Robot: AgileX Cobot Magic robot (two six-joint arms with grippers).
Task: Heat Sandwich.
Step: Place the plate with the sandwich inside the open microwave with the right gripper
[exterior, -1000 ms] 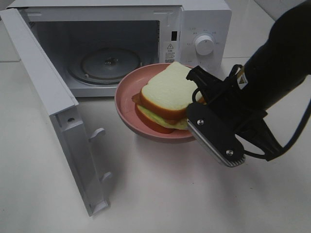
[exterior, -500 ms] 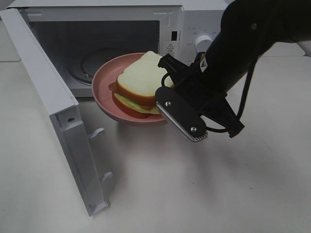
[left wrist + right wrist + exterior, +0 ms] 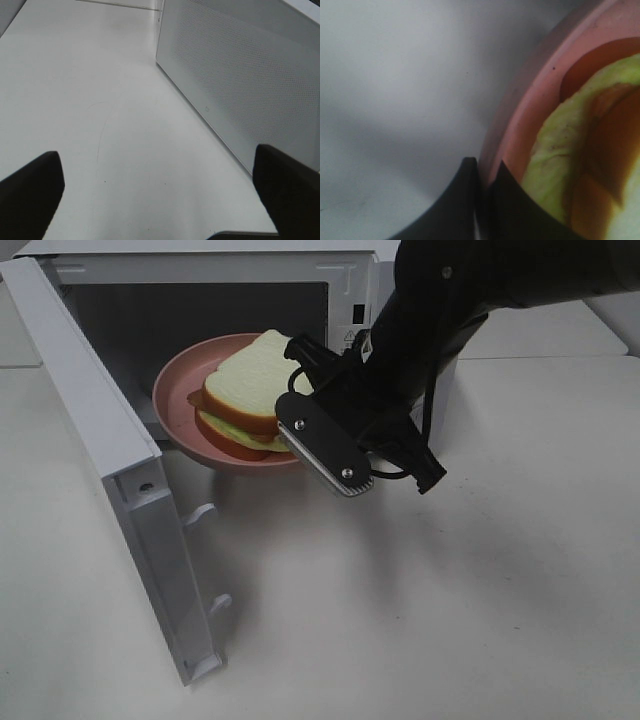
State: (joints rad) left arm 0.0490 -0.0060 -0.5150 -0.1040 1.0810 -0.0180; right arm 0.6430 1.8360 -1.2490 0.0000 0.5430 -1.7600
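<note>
The sandwich (image 3: 247, 383), white bread over green and reddish filling, lies on a round pink plate (image 3: 172, 395). My right gripper (image 3: 292, 448) is shut on the plate's near-right rim and holds it in the air at the mouth of the open microwave (image 3: 120, 315). Close up in the right wrist view, the black fingers (image 3: 465, 200) pinch the pink plate rim (image 3: 530, 95) beside the sandwich filling (image 3: 555, 155). My left gripper (image 3: 157, 165) stands open over bare table with nothing between its fingers (image 3: 30, 195); the exterior high view does not show it.
The microwave door (image 3: 110, 450) is swung wide open to the left and juts toward the table's front. In the left wrist view a white perforated microwave panel (image 3: 240, 75) stands close by. White table (image 3: 450, 620) spreads in front and to the right.
My right gripper has carried the plate and sandwich leftward and back, from in front of the control panel to the microwave's opening. The left gripper has stayed open.
</note>
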